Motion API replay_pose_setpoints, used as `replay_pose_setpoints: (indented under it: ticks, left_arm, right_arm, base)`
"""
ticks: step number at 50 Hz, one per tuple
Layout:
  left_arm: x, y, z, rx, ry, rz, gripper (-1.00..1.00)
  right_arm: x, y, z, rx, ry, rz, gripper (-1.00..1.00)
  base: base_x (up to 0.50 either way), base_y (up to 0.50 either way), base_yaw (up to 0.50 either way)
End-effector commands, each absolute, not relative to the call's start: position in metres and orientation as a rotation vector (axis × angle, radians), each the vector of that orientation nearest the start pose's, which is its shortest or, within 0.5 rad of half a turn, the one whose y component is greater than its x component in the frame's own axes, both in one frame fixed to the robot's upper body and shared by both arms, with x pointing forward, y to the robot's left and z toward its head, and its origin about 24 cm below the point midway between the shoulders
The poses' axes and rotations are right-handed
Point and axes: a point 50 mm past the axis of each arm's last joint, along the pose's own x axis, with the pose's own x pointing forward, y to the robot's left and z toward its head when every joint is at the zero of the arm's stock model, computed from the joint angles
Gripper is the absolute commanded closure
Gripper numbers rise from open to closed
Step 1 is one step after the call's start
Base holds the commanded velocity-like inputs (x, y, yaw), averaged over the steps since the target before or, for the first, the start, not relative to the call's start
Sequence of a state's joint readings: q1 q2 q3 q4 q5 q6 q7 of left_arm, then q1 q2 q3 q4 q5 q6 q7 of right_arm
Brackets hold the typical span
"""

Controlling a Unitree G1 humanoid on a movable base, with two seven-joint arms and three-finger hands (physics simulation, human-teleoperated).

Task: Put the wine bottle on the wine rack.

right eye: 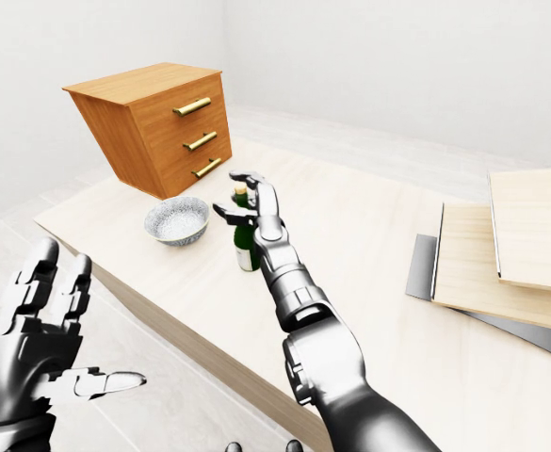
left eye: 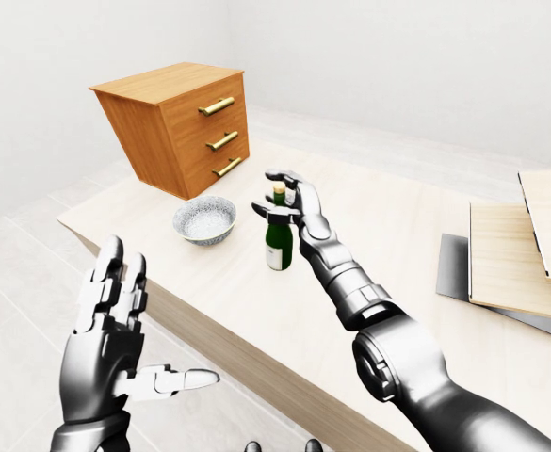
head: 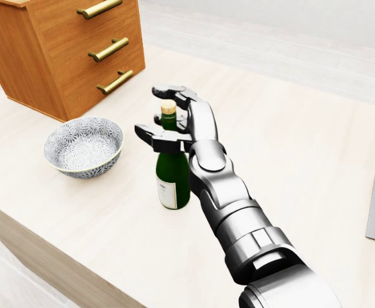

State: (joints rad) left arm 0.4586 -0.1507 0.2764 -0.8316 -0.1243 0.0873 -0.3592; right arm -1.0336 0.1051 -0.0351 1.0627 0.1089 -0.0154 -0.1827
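Observation:
A green wine bottle [head: 173,174] with a cork and a white label stands upright on the pale table [head: 290,147]. My right hand [head: 156,113] is at the bottle's neck, its fingers [head: 174,94] curled past the cork and its thumb [head: 150,136] crossing below. Gaps still show around the neck, so the hand is open. My left hand [left eye: 153,320] hangs open and empty below the table's near edge, at the left-eye view's lower left. The wooden wine rack is at the right edge of both eye views.
A patterned bowl [head: 83,146] sits just left of the bottle. A wooden three-drawer cabinet [head: 65,45] stands on the table at the upper left. The wine rack's pale wooden boards [left eye: 515,259] lie stacked on a grey slab [left eye: 456,268] at the right.

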Motion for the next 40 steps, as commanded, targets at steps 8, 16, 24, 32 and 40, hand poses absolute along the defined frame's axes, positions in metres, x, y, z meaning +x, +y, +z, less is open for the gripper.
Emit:
replay_pose_setpoints:
  ticks: [8,16,24,32,40]
  left_arm:
    - [0.142,0.197,0.128,0.000,-0.281,0.045,-1.00]
    - [0.142,0.196,0.126,-0.003,-0.275,0.044,-1.00]
    - [0.143,0.197,0.125,-0.003,-0.270,0.044,-1.00]
    - [0.143,0.196,0.125,-0.003,-0.269,0.042,-1.00]
    - [0.142,0.196,0.127,0.001,-0.275,0.042,-1.00]
  right_arm:
    - [0.395,-0.043,0.116,0.049,0.093,0.118,0.95]
    - [0.394,-0.043,0.113,0.049,0.097,0.118,1.00]
    - [0.393,-0.045,0.109,0.051,0.097,0.116,1.00]
    - [0.393,-0.045,0.112,0.070,0.076,0.125,1.00]
    - [0.390,-0.045,0.114,0.096,0.062,0.146,1.00]
  base:
    - [0.00,0.00,0.00]
    - [0.00,0.00,0.00]
    - [0.00,0.00,0.00]
    - [0.00,0.00,0.00]
    - [0.00,0.00,0.00]
